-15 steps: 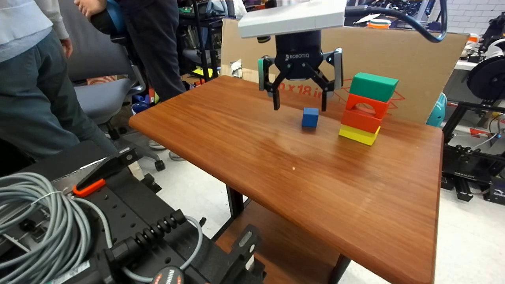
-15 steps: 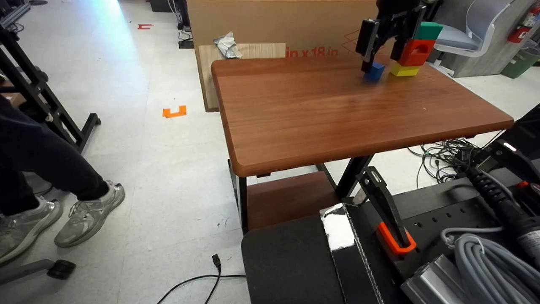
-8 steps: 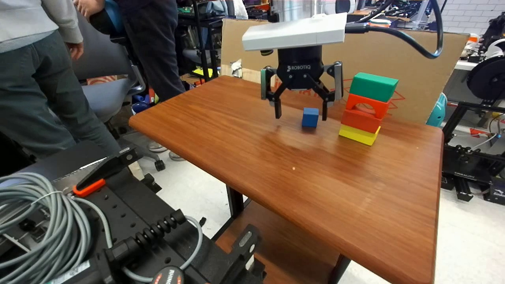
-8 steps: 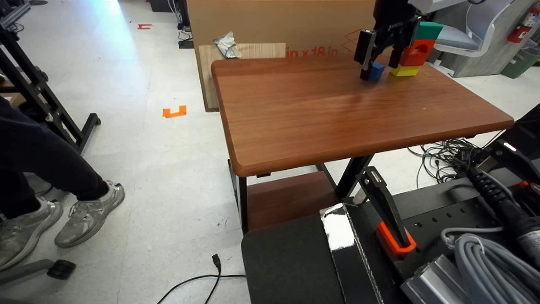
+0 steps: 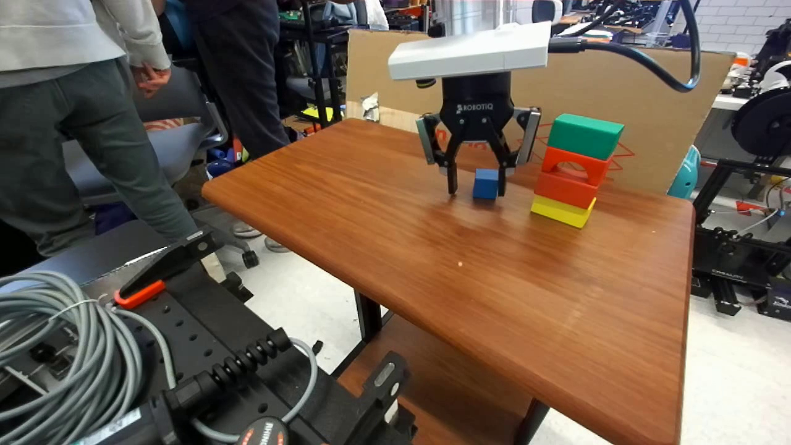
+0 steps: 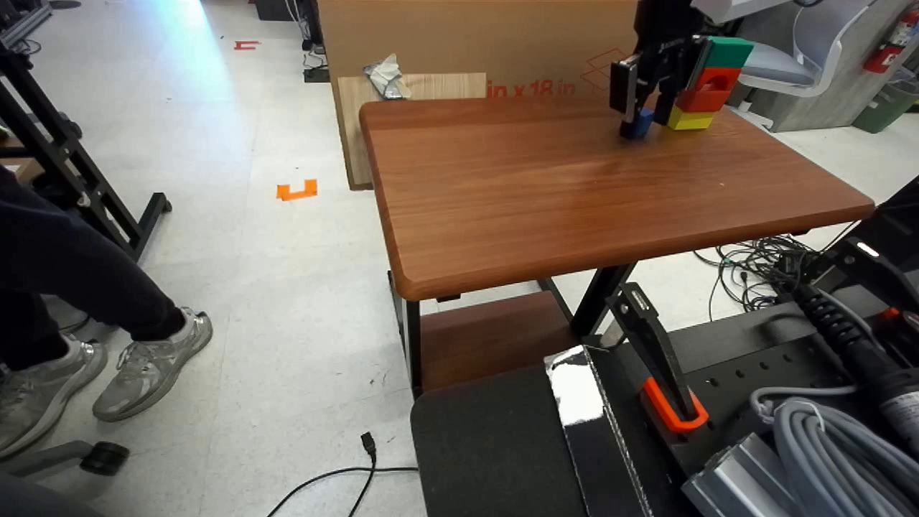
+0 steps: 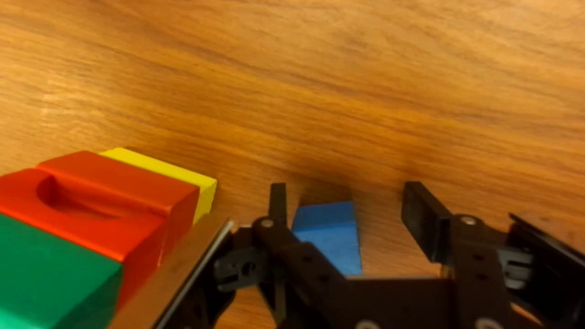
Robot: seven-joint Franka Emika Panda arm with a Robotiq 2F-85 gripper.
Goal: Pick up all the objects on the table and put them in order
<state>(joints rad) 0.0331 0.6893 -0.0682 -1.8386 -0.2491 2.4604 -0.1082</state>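
Pincer [image 5: 477,190] low at surface [image 5: 494,278], fingers spread astride blue cube [image 7: 330,233]. Cube rests on surface, near stack [image 6: 703,100]. Wrist view: stack-side finger just beside cube, contact hard to tell; wider gap on opposite side. Stack, bottom to top: yellow block [image 5: 561,211], plain orange-red block [image 5: 563,188], arched orange-red block [image 5: 581,159], green block [image 5: 585,139]. Cardboard box [image 6: 474,43] upright behind surface in both exterior views.
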